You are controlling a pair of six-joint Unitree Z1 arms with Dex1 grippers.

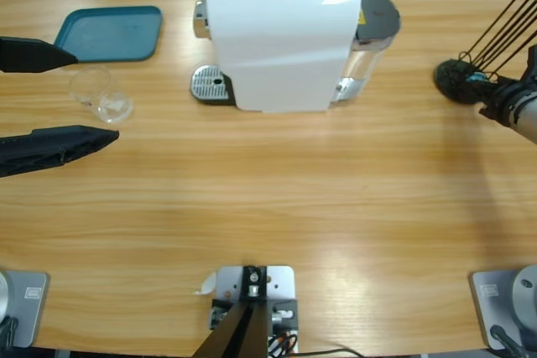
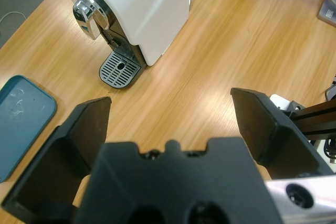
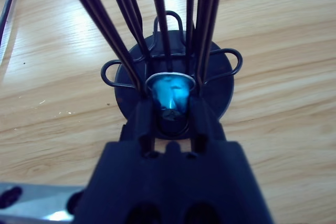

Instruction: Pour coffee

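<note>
As the high view shows it: left gripper spread wide at the left edge, with a small clear drinking glass between its jaws in the picture, just near of the flat teal plastic tray; no coffee is seen in it.
Glass handling: probably light, slick and breakable; a hold round its wall looks safest.
Left wrist view: jaws wide with nothing between them; white boxy coffee machine stands beyond, its metal drip grate bare.
Right wrist view: right gripper narrowed onto a shiny blue foil capsule in the black wire rack.
Capsule handling: likely light, thin-walled and easily dented; its long axis runs along the jaws, silver rim away from the wrist.
</note>
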